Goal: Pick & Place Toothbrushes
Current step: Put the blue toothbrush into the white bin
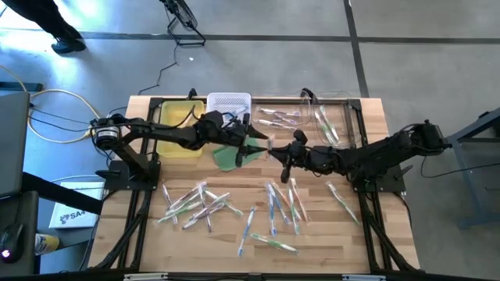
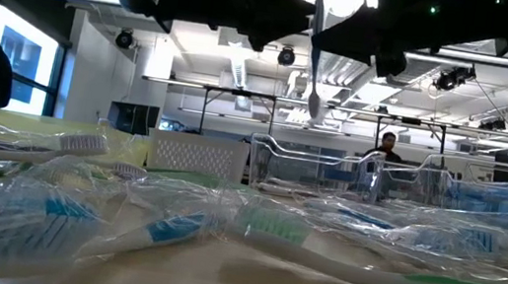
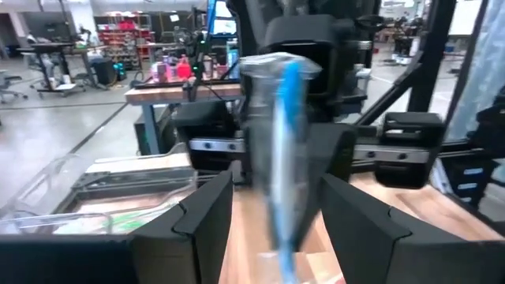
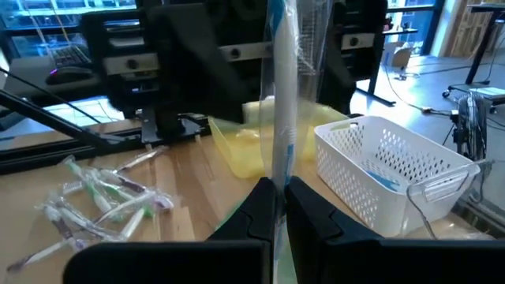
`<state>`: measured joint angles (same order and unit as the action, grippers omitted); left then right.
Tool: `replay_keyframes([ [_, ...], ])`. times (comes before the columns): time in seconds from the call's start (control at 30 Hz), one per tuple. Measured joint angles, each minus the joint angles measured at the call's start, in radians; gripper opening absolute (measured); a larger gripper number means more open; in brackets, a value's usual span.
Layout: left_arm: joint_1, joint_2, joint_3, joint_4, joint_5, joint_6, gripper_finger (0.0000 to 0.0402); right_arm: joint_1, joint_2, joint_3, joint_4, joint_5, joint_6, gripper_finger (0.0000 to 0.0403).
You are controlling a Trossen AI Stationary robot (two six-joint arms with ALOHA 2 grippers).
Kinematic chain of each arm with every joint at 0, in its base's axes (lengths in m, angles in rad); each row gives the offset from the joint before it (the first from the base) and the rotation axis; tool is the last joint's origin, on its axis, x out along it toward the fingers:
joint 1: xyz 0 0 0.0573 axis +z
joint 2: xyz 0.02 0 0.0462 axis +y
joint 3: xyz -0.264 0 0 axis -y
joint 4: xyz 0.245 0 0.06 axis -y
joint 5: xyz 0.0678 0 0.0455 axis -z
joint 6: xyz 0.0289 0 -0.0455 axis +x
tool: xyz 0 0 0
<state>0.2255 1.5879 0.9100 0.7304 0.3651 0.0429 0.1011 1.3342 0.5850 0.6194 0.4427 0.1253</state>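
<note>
1. Right gripper (image 4: 278, 207) has its fingers pinched together on the lower end of a wrapped toothbrush (image 4: 280, 102), a blue-and-white one in a clear shiny sleeve, held up over the middle of the table (image 1: 375, 234).

2. Its long axis stands close to upright, and the low view shows it hanging as a thin vertical stick between the two dark arms, clear of the tabletop.

3. Left gripper (image 3: 276, 217) faces it from the left with its fingers (image 3: 207, 213) standing apart, one on each side of the wrapper. No contact can be made out, so nothing is gripped on this side yet.

4. Seen from above, the two grippers meet nose to nose at the table's centre, right beside the flat green pad (image 1: 228, 156). This reads as a handover, right to left.

5. What the coming move turns on, by judgement: the brush sits squarely in the left gap, so a straight close should catch it. The slippery sleeve could slide.

6. Behind the left arm at the far edge wait the white basket (image 1: 229, 102) and the yellow tray (image 1: 176, 117). Loose toothbrushes (image 1: 195, 204) lie scattered on the near half.
</note>
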Motion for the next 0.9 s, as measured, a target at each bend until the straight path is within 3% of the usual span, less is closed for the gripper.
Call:
replay_keyframes([
  [0.9,-0.056,0.001,0.015,0.001,-0.064,-0.022,0.0184,-0.001,0.000,0.000,0.022,-0.007,-0.051,0.0007],
])
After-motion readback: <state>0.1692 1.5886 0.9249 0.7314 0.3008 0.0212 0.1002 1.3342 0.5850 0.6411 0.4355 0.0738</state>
